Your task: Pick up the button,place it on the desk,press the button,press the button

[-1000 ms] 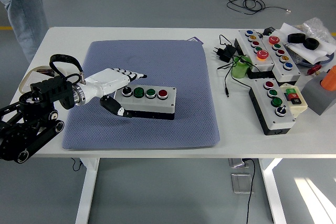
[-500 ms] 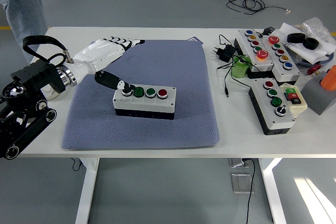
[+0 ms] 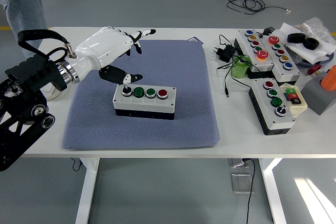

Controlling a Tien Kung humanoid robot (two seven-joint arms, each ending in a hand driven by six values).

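**Left hand above the button box: the press can miss**

My left hand (image 3: 107, 48) comes in from the left side and hangs over the far-left part of the blue mat (image 3: 142, 124). My fingers (image 3: 137, 36) are partly curled and hold nothing. The thumb (image 3: 119, 75) points level to the right, above the black knob (image 3: 126, 91) at the left end of the button box (image 3: 145, 101), and does not touch it.

The button box already sits on the mat, near the middle of the bench (image 3: 173, 148), so I judge the pressing is the step in hand. The risks I see: the four controls stand close in one row, so a thick fingertip could land on the black knob or between two caps and not on the green button (image 3: 138, 92) I want. Also the mat looks soft, so a slanted push could tip or slide the box. My other fingers, being only partly curled, could catch the box edge.

The hand has a smooth, hard white shell with black tips. The mat is a woven padded cloth with rounded corners. The box is a long rectangle, pale grey lid on a black base; its buttons are round and glossy: two green, then one red button (image 3: 163, 94).

Further right, well apart, more button boxes (image 3: 261, 51), a green cup (image 3: 241, 68) and black cables (image 3: 227, 72) lie on the smooth white bench.
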